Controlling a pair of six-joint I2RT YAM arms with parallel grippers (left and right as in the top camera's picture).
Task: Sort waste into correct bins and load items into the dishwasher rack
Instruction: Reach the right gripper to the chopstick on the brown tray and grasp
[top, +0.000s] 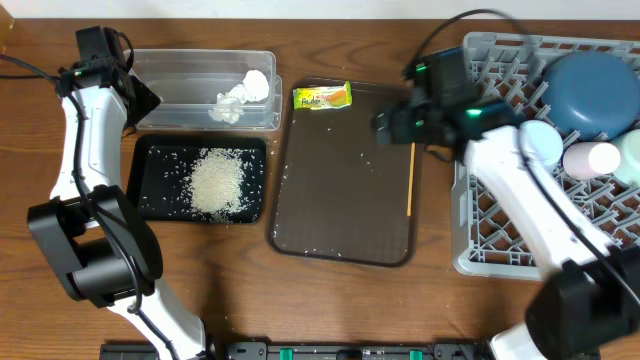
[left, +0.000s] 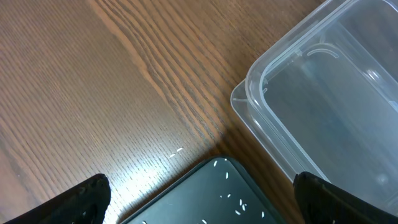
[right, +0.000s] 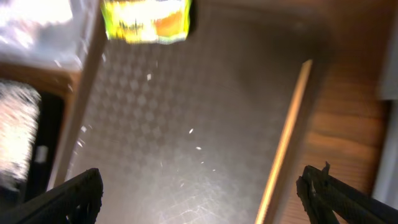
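Two items lie on tray: wrapper at 12 o'clock, stick along 3 o'clock edge. Empty right gripper hangs above, jaws wide. Idle left gripper wide too, beside tub. Probable next grab, stick: straddle crosswise mid-length, descend flush, pinch gently.

The wrapper is yellow-green, the stick orange.

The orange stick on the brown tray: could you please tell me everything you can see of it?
The orange stick is thin, straight and plain, wood-like, apparently whole. It lies flat along the right edge of the brown serving tray, lengthwise, resting on the tray alone. The right hand is open above, not gripping it.
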